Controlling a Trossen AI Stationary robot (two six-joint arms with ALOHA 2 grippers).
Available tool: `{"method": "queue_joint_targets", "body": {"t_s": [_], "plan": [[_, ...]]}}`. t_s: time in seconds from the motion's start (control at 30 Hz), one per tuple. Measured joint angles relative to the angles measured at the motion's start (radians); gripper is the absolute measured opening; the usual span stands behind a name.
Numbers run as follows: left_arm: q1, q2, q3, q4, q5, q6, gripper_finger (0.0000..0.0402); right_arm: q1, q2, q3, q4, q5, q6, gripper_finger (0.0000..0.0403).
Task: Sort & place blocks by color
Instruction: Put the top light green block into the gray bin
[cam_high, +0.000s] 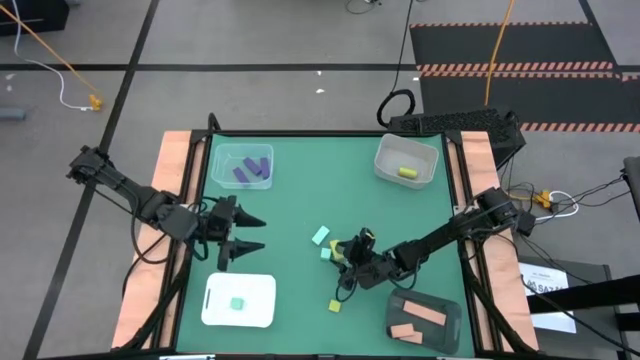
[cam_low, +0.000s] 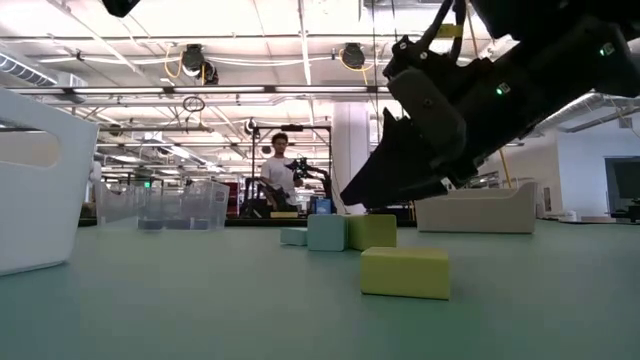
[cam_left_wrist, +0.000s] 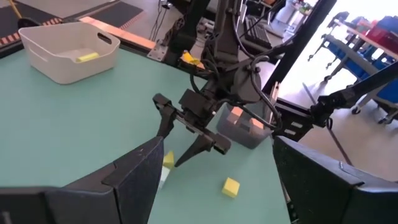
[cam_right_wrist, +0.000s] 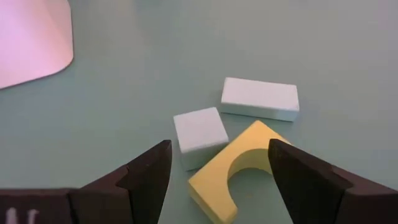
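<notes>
Right gripper (cam_right_wrist: 214, 168) hangs partly open and empty just above the yellow arch (cam_right_wrist: 239, 171), which touches a mint cube (cam_right_wrist: 199, 135) beside a mint bar (cam_right_wrist: 260, 98). Left gripper (cam_high: 245, 238) waits open, well apart. No legible writing.

So the green matte surface (cam_high: 300, 200) has a clear plastic tub (cam_high: 243, 166) at one far corner and a white plastic tub (cam_high: 406, 160) at the other. Near edge: a deep white bin (cam_high: 239, 301) and a dark grey tray (cam_high: 424, 318). A person (cam_low: 277, 182) stands way back in the room.
</notes>
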Motion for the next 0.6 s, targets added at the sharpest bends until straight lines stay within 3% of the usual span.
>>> {"method": "queue_joint_targets", "body": {"t_s": [0.43, 0.6], "plan": [[0.0, 0.0, 0.0, -0.027, 0.009, 0.017, 0.0303, -0.009, 0.0, 0.0, -0.103, -0.052, 0.059, 0.0255], [0.007, 0.0, 0.0, -0.026, 0.009, 0.023, 0.0303, -0.04, 0.0, 0.0, -0.112, -0.057, 0.088, 0.0228]]}}
